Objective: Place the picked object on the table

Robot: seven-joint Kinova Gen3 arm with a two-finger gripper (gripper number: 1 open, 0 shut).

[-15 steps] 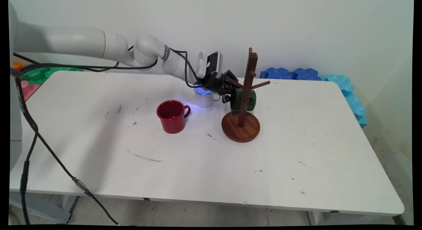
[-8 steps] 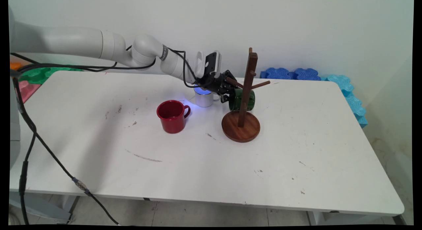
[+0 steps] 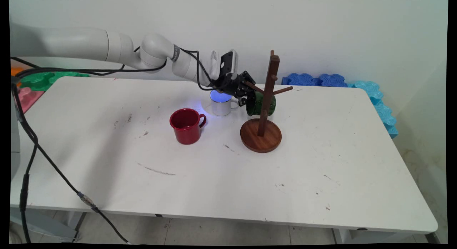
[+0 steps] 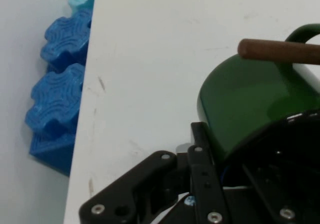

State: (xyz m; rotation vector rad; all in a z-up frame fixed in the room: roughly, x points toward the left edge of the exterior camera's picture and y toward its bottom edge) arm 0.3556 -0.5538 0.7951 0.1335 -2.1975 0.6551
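Observation:
My gripper (image 3: 247, 96) is shut on the rim of a green mug (image 3: 263, 104), which it holds tipped on its side, off the table. The mug hangs just left of the post of a wooden mug tree (image 3: 272, 81), under the tree's left peg (image 3: 254, 87). In the hand view the green mug (image 4: 240, 99) fills the right side, and the peg (image 4: 280, 51) crosses just in front of its handle. One black finger (image 4: 200, 144) lies against the mug's outside; the other is hidden.
A white metal mug (image 3: 221, 105) stands just behind and left of the gripper. A red mug (image 3: 186, 126) stands nearer the front. The tree's round base (image 3: 260, 138) rests on the table. Blue foam pieces (image 3: 314, 79) line the far right edge, and coloured foam (image 3: 43, 80) lies far left.
The gripper has lifted the green mug a little and drawn it slightly left, closer under the left peg. The other mugs and the tree have stayed put.

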